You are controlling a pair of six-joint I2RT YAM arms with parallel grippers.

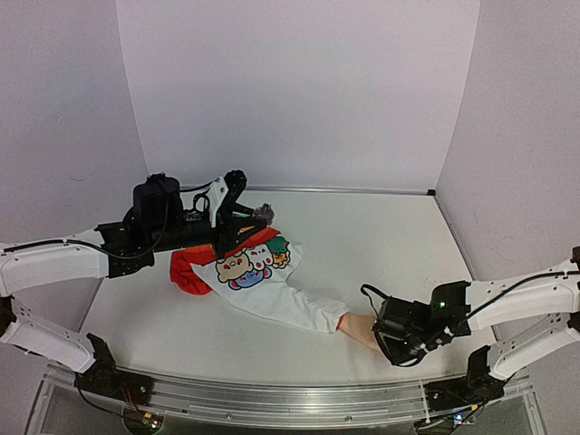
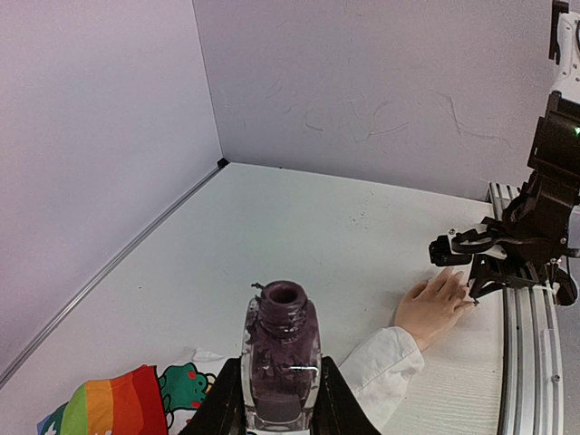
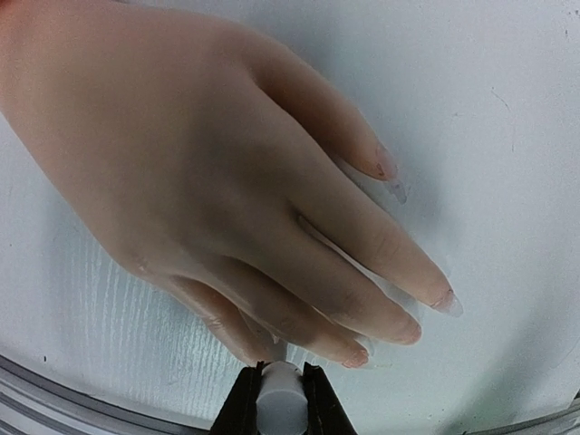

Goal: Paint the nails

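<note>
The pale mannequin hand (image 3: pixel 208 154) lies palm down on the table and fills the right wrist view. Its nails (image 3: pixel 447 302) look pale and glossy; none shows dark here. My right gripper (image 3: pixel 281 391) is shut on a white brush cap (image 3: pixel 282 412) held at the tip of the nearest finger; the brush tip is hidden under that finger. My left gripper (image 2: pixel 281 399) is shut on an uncapped clear bottle of dark purple polish (image 2: pixel 281 353) and holds it upright above the doll's shirt. In the top view the left gripper (image 1: pixel 252 216) is far left of the hand (image 1: pixel 359 328).
The hand belongs to a white-sleeved arm (image 1: pixel 290 304) with a cartoon-print shirt and red and rainbow cloth (image 1: pixel 195 270). A metal rail (image 1: pixel 272 399) runs along the near table edge, close to the right gripper (image 1: pixel 388 343). Purple walls enclose the table.
</note>
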